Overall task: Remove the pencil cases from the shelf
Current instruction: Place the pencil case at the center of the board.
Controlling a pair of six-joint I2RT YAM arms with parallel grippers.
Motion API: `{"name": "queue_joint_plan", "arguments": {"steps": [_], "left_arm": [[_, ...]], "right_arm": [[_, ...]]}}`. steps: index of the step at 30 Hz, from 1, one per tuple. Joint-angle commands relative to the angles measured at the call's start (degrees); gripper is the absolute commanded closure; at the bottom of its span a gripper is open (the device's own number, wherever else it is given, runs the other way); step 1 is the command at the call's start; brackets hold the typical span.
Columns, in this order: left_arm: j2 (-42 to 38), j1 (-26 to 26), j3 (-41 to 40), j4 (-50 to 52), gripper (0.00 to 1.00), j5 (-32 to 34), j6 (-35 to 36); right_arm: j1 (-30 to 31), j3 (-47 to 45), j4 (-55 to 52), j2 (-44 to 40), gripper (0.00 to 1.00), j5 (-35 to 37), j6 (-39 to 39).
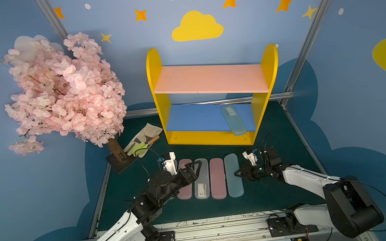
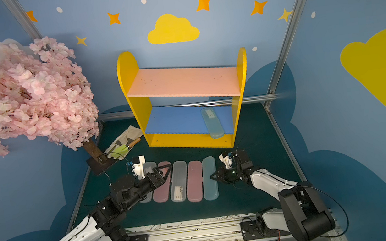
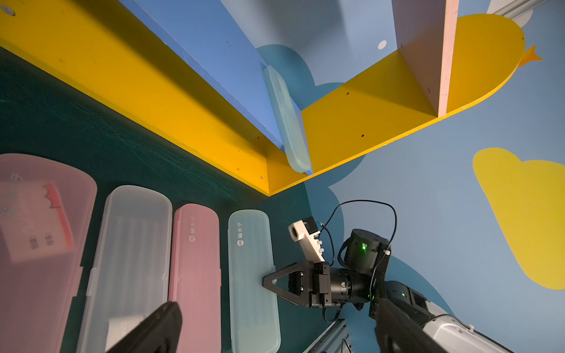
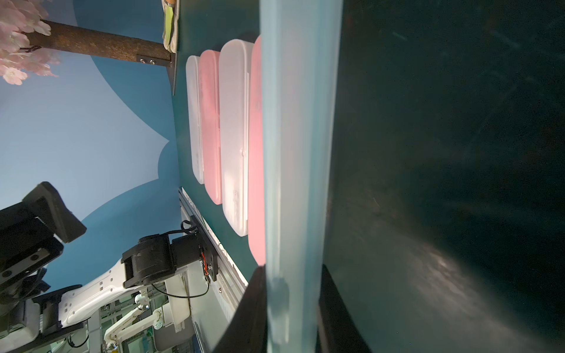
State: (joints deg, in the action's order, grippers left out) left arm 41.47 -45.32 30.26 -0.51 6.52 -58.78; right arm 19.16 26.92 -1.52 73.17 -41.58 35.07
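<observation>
Five translucent round-ended pencil cases (image 2: 195, 180), flat | right hand (image 2: 212, 176) clamps pale-blue case (image 2: 210, 191)

In the left wrist view, lower centre, "猫太子" is printed in white on a pink case (image 3: 195, 275) and a blue case (image 3: 247, 293).

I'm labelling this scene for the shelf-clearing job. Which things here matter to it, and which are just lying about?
Job: shelf; pale blue case left on it; five cases in a row on the table, the end blue case held by the right gripper.
Lying about: beige glove with green trowel; pink blossom tree.
</observation>
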Motion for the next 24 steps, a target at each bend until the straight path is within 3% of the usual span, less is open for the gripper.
{"name": "queue_joint_plan", "arguments": {"steps": [1,24], "left_arm": [[-0.52,0.06,-0.61,-1.51,0.0,0.95,-0.06],[0.18,0.12,-0.82,-2.36,0.0,0.9,-0.63]], "right_arm": [[-0.26,-0.79,3.28,-0.13,0.91,0.03,-1.1],[-0.52,-1.52,6.91,8.03,0.89,1.33,1.14]]}}
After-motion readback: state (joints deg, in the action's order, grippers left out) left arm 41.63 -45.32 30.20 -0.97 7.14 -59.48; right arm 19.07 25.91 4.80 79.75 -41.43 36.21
